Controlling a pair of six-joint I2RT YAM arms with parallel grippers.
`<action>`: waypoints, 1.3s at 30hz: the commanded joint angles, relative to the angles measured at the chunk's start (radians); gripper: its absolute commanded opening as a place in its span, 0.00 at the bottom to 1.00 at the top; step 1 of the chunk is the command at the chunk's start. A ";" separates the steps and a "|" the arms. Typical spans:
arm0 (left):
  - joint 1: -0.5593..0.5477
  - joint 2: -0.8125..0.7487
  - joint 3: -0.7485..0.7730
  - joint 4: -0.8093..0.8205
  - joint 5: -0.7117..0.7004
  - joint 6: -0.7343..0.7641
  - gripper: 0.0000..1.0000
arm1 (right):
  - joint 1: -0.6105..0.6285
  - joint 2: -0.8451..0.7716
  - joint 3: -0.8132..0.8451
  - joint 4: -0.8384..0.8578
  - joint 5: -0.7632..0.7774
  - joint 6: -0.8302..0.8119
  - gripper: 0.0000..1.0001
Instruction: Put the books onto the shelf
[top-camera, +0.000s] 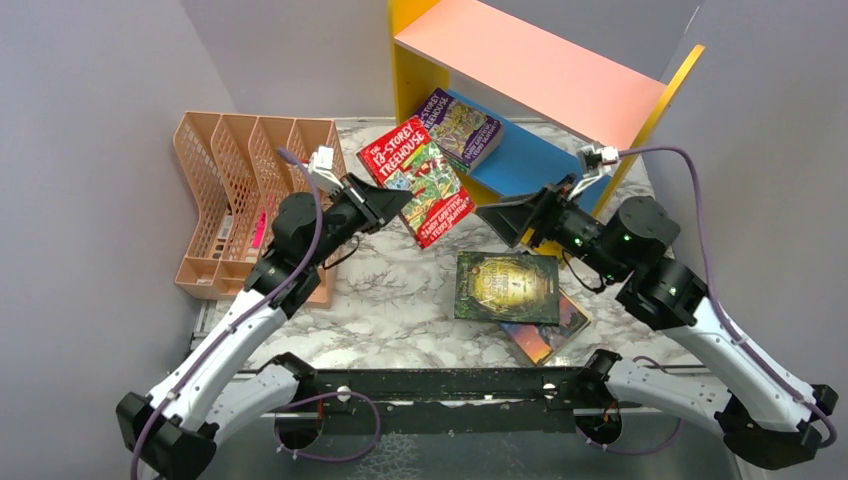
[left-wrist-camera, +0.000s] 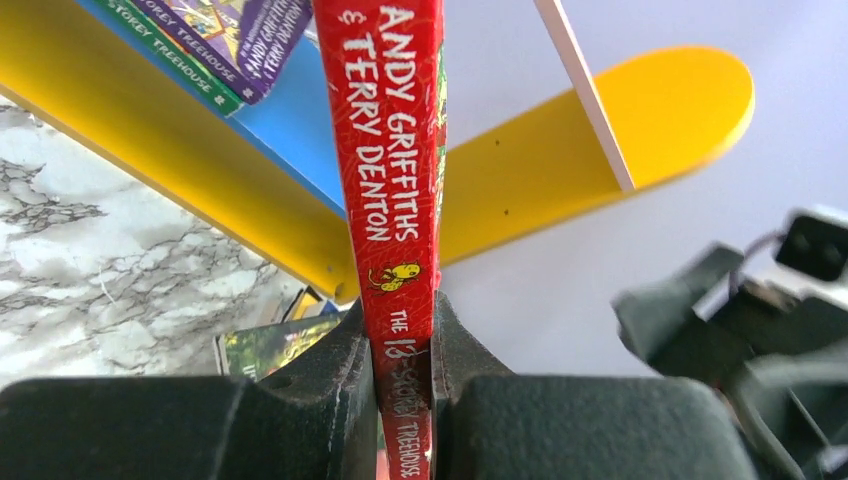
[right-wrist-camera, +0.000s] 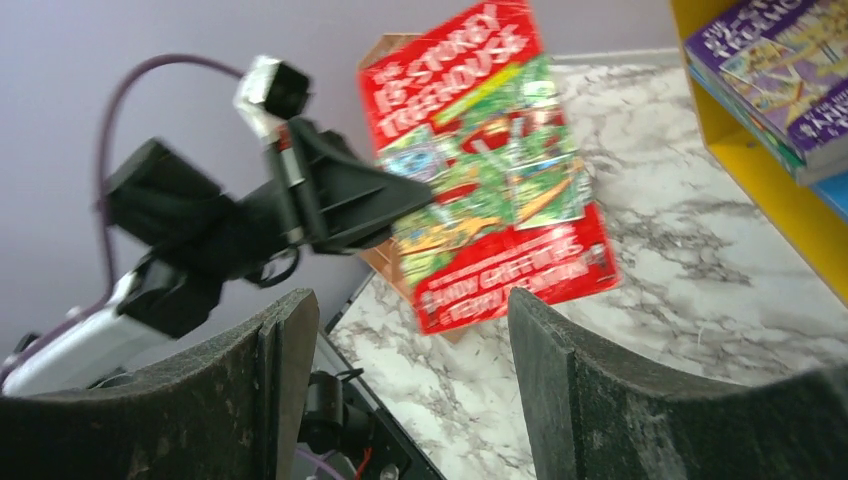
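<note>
Top external view shows the left gripper (top-camera: 398, 203) shut tight on the red Treehouse book (top-camera: 418, 190), holding it tilted above the marble table (top-camera: 390, 300), just in front of the shelf (top-camera: 650, 110). The left wrist view shows the grip plainly: the two fingers (left-wrist-camera: 340, 370) press on the covers from either side, and the red spine runs up between them towards the camera.

The right gripper (top-camera: 492, 220) points at the book from the other side. Its jaws stand wide apart with nothing between them, and the right wrist view shows the red cover beyond its fingertips.

A purple Treehouse book (top-camera: 458, 128) lies on the blue lower board (top-camera: 535, 160), on top of a green-spined one (left-wrist-camera: 170, 55). The pink top board (top-camera: 530, 65) carries no book.

A dark green-gold book (top-camera: 507, 287) lies flat on the table near the right arm, partly covering another book (top-camera: 550, 335). A peach mesh rack (top-camera: 235, 200) stands at the left, behind the left arm.
</note>
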 joint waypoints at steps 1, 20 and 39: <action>-0.001 0.129 0.062 0.173 -0.118 -0.130 0.00 | -0.003 -0.058 0.037 -0.017 -0.114 -0.059 0.73; 0.007 0.826 0.550 0.472 -0.251 -0.212 0.00 | -0.003 -0.114 -0.025 0.112 -0.168 -0.040 0.73; 0.089 1.120 0.611 0.693 -0.130 -0.277 0.00 | -0.003 -0.101 -0.061 0.161 -0.117 -0.039 0.73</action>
